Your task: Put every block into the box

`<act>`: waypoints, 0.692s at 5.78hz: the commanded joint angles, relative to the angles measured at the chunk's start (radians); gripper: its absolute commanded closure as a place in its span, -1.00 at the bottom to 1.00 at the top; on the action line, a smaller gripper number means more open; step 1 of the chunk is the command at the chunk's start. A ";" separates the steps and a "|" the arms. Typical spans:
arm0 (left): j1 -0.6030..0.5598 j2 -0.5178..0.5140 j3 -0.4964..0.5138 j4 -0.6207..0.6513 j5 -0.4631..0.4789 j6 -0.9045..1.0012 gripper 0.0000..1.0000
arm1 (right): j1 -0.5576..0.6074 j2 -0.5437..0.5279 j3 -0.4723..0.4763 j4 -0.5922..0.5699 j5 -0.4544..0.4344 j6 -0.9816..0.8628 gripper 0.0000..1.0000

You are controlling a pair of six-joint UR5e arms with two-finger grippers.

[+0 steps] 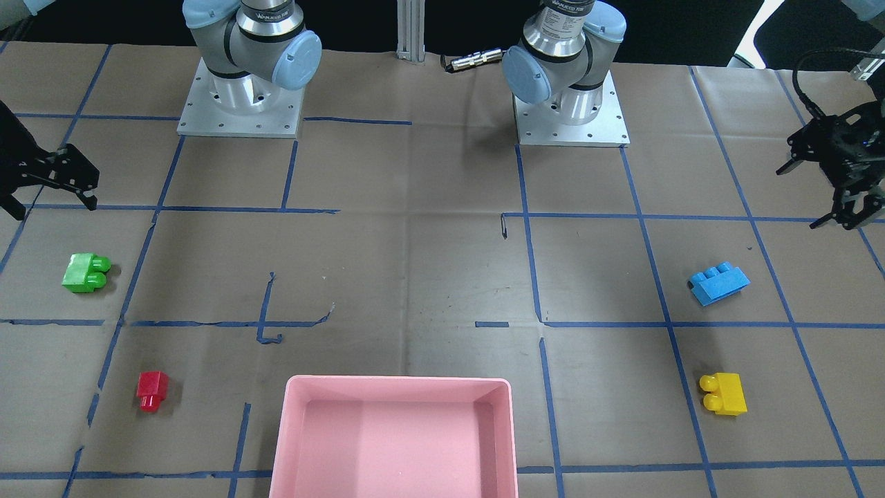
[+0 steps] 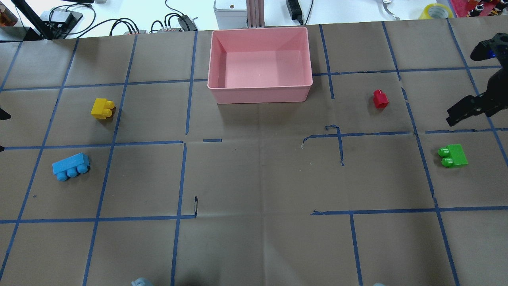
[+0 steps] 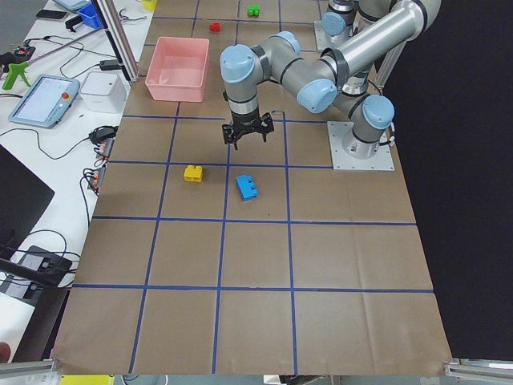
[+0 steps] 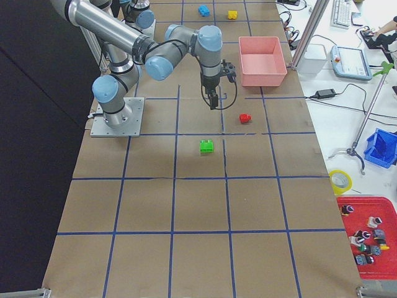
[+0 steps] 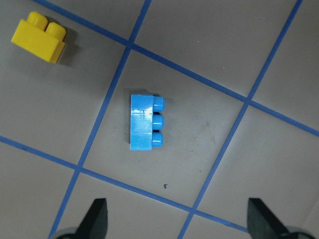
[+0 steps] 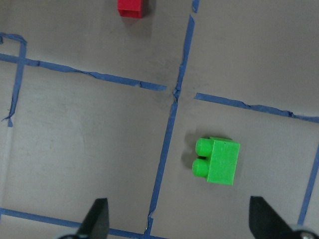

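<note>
The pink box (image 2: pixel 260 94) stands empty at the table's far middle edge. The blue three-stud block (image 2: pixel 70 166) and the yellow block (image 2: pixel 102 108) lie on my left side. The red block (image 2: pixel 380 99) and the green block (image 2: pixel 454 155) lie on my right side. My left gripper (image 1: pixel 847 218) is open and empty and hovers above the blue block (image 5: pixel 144 128), with the yellow block (image 5: pixel 42 37) further off. My right gripper (image 1: pixel 48 204) is open and empty and hovers above the green block (image 6: pixel 218 160), with the red block (image 6: pixel 132 7) at the frame's top edge.
Brown paper with blue tape lines covers the table. The two arm bases (image 1: pixel 242 104) (image 1: pixel 570 111) stand at the robot's edge. Cables and devices (image 2: pixel 174 22) lie beyond the box. A tape roll (image 4: pixel 340 181) and a red parts tray (image 4: pixel 369 239) sit off the table's side.
</note>
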 commanded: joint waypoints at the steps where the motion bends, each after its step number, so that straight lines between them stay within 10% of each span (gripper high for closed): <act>1: -0.010 0.001 -0.170 0.234 0.002 0.039 -0.99 | -0.072 0.074 0.045 -0.075 0.038 -0.024 -0.99; 4: 0.001 -0.125 -0.282 0.488 -0.023 -0.007 -0.99 | -0.072 0.248 0.107 -0.407 0.022 -0.020 -0.99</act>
